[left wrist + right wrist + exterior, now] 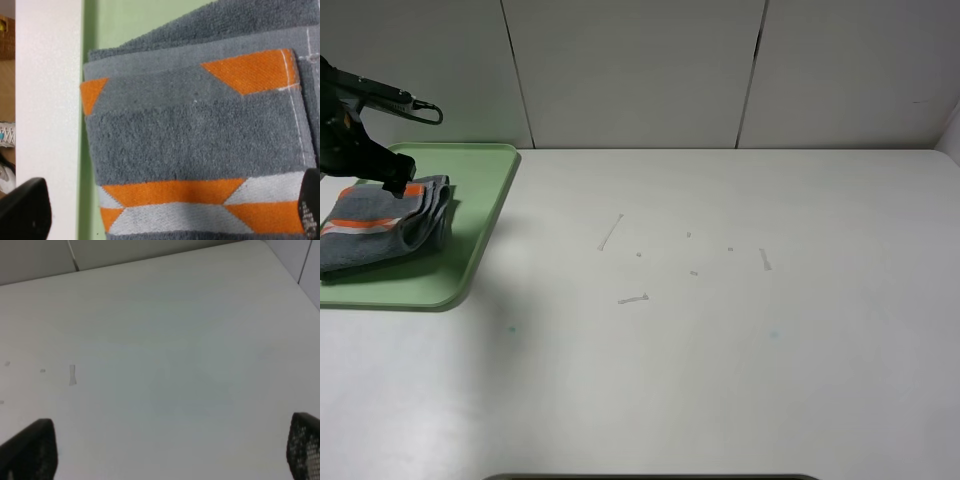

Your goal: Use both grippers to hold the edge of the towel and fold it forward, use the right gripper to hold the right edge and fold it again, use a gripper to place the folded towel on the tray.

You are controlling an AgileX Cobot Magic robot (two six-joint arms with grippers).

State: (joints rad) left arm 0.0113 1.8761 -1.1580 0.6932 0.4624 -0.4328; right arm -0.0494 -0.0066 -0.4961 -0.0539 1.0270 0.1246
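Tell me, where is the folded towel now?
In the exterior high view the towel lies folded on the green tray at the far left of the table, directly under the left hand.

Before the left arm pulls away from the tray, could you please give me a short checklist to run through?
1. Towel lies folded on the tray: ok.
2. Left end effector open, fingers either side of the towel, not gripping: ok.
3. Towel fully inside the tray rim: cannot tell, the near left part is cut off in the high view.
4. Right end effector open, nothing between its fingers: ok.
5. Table around the tray free of obstacles: ok, only small marks.
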